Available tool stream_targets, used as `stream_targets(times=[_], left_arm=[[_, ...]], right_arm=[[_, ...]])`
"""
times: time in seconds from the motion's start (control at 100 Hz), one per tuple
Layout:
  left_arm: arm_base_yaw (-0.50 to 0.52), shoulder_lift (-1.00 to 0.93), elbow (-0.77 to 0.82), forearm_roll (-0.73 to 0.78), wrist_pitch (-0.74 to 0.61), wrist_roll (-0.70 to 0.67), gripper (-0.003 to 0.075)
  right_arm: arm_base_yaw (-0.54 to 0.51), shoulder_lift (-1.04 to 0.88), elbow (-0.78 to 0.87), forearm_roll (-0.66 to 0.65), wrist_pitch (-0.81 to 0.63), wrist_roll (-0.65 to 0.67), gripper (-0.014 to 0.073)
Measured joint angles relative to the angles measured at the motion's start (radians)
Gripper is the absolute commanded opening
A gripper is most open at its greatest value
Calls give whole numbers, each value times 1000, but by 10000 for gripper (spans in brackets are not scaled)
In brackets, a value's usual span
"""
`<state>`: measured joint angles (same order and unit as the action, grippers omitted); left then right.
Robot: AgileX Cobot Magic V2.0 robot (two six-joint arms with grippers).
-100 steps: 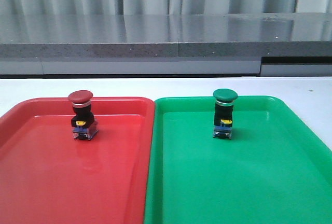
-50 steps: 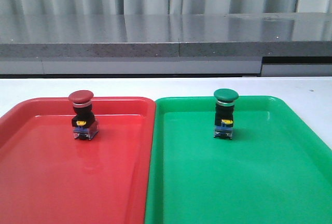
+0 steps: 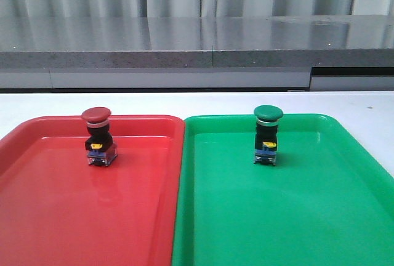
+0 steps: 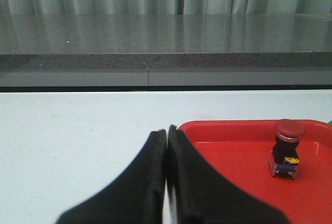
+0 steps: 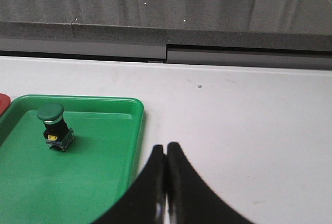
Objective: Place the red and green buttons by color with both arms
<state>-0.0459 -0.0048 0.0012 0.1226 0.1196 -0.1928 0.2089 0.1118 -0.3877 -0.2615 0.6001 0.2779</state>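
The red button (image 3: 96,135) stands upright in the red tray (image 3: 74,217), near its far edge; it also shows in the left wrist view as the red button (image 4: 287,147). The green button (image 3: 266,133) stands upright in the green tray (image 3: 289,217); the right wrist view shows the same green button (image 5: 53,126). My left gripper (image 4: 166,130) is shut and empty, hanging beside the red tray, well apart from the red button. Shut and empty too, my right gripper (image 5: 166,147) hangs just outside the green tray's (image 5: 104,182) edge. Neither arm shows in the front view.
The two trays lie side by side, touching, on a white table (image 3: 345,103). A grey speckled ledge (image 3: 197,60) runs behind the table, with pale curtains above it. Bare white tabletop (image 5: 249,125) lies beside the green tray and another stretch (image 4: 78,130) beside the red tray.
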Motion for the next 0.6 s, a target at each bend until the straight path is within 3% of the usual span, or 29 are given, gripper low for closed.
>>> stream_targets(times=[0.33, 0.6], left_arm=[[0, 0, 0, 0, 0, 0, -19], [0, 0, 0, 0, 0, 0, -19]], right_arm=[[-2, -3, 5, -2, -5, 0, -68], [-50, -113, 148, 21, -208, -9, -68]])
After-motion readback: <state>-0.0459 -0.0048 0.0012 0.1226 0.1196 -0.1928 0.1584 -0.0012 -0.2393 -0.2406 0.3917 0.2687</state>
